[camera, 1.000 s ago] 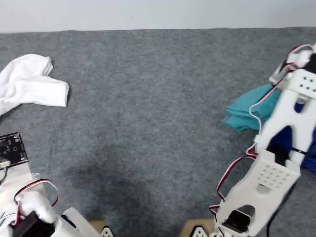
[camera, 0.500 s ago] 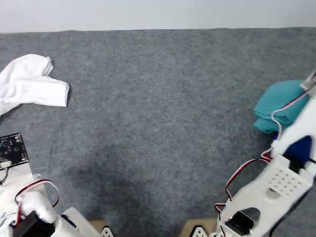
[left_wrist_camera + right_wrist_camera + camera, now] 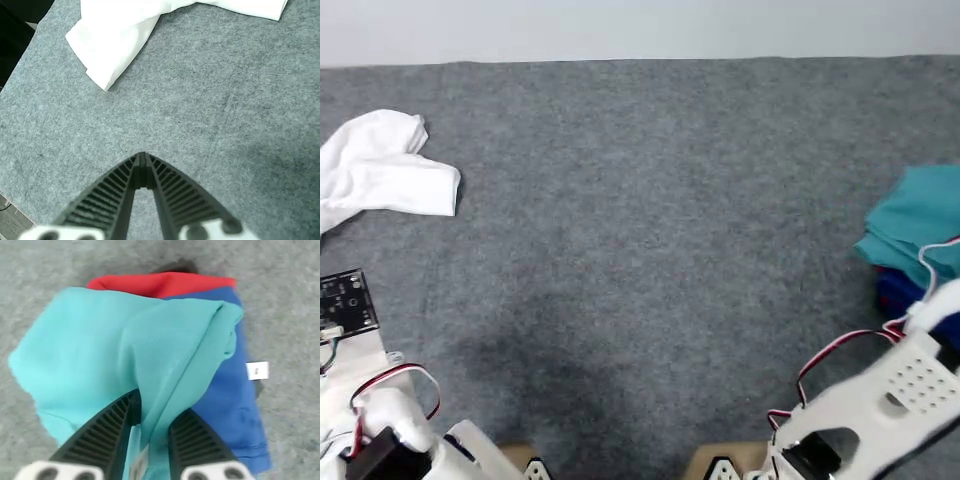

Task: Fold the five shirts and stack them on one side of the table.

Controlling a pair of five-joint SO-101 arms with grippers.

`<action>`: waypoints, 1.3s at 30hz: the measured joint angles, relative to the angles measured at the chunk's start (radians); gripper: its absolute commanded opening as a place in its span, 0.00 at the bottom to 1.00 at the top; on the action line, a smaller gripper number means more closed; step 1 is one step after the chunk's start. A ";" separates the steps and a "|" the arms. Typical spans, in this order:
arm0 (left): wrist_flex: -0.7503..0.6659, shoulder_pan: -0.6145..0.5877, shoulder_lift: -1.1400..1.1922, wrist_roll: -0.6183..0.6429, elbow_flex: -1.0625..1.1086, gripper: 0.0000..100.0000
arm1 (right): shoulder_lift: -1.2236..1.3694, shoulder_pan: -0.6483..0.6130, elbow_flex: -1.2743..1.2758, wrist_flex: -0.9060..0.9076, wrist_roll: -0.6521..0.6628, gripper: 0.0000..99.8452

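Note:
A folded teal shirt [image 3: 920, 215] hangs at the table's right edge over a blue shirt [image 3: 898, 292]. In the right wrist view the teal shirt [image 3: 100, 340] covers the blue shirt [image 3: 235, 410] and a red shirt [image 3: 165, 282] under it. My right gripper [image 3: 157, 407] is shut on a fold of the teal cloth. A crumpled white shirt [image 3: 380, 175] rests at the far left. My left gripper [image 3: 145, 162] hangs shut and empty above the grey mat, a short way from the white shirt [image 3: 125, 35].
The right arm [image 3: 880, 400] leans toward the table's front right corner. The left arm [image 3: 380, 420] sits at the front left beside a circuit board [image 3: 345, 300]. A white tag [image 3: 257, 370] sticks out of the blue shirt.
The right arm swung to the right and carried the teal shirt toward the table's right edge, over the blue shirt. The left arm and white shirt stayed put.

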 measured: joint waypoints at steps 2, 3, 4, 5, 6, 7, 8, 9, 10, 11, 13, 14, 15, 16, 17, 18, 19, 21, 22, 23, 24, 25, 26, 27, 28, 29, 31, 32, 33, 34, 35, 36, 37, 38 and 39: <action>0.000 0.000 0.000 0.000 0.000 0.00 | 0.037 0.025 0.002 0.000 0.018 0.01; 0.000 0.000 0.000 0.000 0.000 0.00 | 0.061 0.038 0.002 0.000 0.023 0.01; 0.000 0.000 0.000 0.000 0.000 0.00 | 0.086 0.054 0.002 0.000 0.028 0.01; 0.000 0.000 0.000 0.000 0.000 0.00 | 0.110 0.069 0.002 0.000 0.028 0.01; 0.000 0.000 0.000 0.000 0.000 0.00 | 0.132 0.084 0.002 0.000 0.034 0.01; 0.000 0.000 0.000 0.000 0.000 0.00 | 0.153 0.100 0.002 0.000 0.044 0.01; 0.003 0.000 0.000 0.000 0.000 0.00 | 0.173 0.112 0.002 0.000 0.057 0.01; 0.006 0.000 0.000 0.000 0.000 0.00 | 0.186 0.123 0.002 0.000 0.068 0.01; 0.009 0.000 0.000 0.000 0.000 0.00 | 0.195 0.132 0.002 0.000 0.074 0.01; 0.009 0.000 0.000 0.000 0.000 0.00 | 0.201 0.140 0.002 -0.003 0.077 0.01; 0.009 0.000 0.000 0.000 0.000 0.00 | 0.203 0.150 0.002 -0.012 0.081 0.01; 0.009 0.000 0.000 0.000 0.000 0.00 | 0.203 0.153 0.002 -0.020 0.081 0.01; 0.009 0.000 0.000 0.000 0.000 0.00 | 0.203 0.155 0.002 -0.025 0.081 0.01; 0.009 0.000 0.000 0.000 0.000 0.00 | 0.203 0.155 0.002 -0.031 0.081 0.01; 0.009 0.000 0.000 0.000 0.000 0.00 | 0.203 0.155 0.002 -0.034 0.081 0.01; 0.009 0.000 0.000 0.000 0.000 0.00 | 0.203 0.155 0.000 -0.037 0.081 0.01; 0.009 0.000 0.000 0.000 0.000 0.00 | 0.203 0.155 -0.003 -0.040 0.081 0.01; 0.009 0.000 0.000 0.000 0.000 0.00 | 0.204 0.155 -0.018 -0.061 0.081 0.01; 0.009 0.000 0.000 0.000 0.000 0.00 | 0.204 0.155 -0.018 -0.074 0.083 0.02; 0.009 0.000 0.000 0.000 0.000 0.00 | 0.216 0.155 -0.018 -0.089 0.087 0.04; 0.009 0.000 0.000 0.000 0.000 0.00 | 0.235 0.155 -0.020 -0.098 0.101 0.08; 0.009 0.000 0.000 0.000 0.000 0.00 | 0.256 0.155 -0.020 -0.101 0.126 0.12; 0.009 0.000 0.000 0.000 0.000 0.00 | 0.272 0.155 -0.020 -0.100 0.146 0.16; 0.009 0.000 0.000 0.000 0.000 0.00 | 0.278 0.161 -0.020 -0.094 0.157 0.19; 0.009 0.000 0.000 0.000 0.000 0.00 | 0.278 0.166 -0.025 -0.078 0.161 0.22; 0.009 0.000 0.000 0.000 0.000 0.00 | 0.279 0.172 -0.041 -0.054 0.164 0.23; 0.009 0.000 0.000 0.000 0.000 0.00 | 0.279 0.181 -0.080 -0.002 0.166 0.24; 0.009 0.000 0.000 0.000 0.000 0.00 | 0.279 0.184 -0.104 0.018 0.166 0.24; 0.009 0.000 0.000 0.000 0.000 0.00 | 0.281 0.186 -0.132 0.038 0.166 0.24; 0.009 0.000 0.000 0.000 0.005 0.00 | 0.281 0.187 -0.161 0.057 0.166 0.24; 0.009 0.000 0.000 0.000 0.014 0.00 | 0.281 0.187 -0.193 0.077 0.166 0.24; 0.009 0.000 0.000 0.000 0.026 0.00 | 0.281 0.187 -0.232 0.094 0.166 0.24; 0.009 0.000 0.000 0.000 0.035 0.00 | 0.281 0.184 -0.270 0.121 0.166 0.24; 0.009 0.000 0.000 0.000 0.038 0.00 | 0.281 0.181 -0.304 0.143 0.166 0.23; 0.009 0.000 0.000 0.000 0.038 0.00 | 0.281 0.176 -0.333 0.164 0.166 0.23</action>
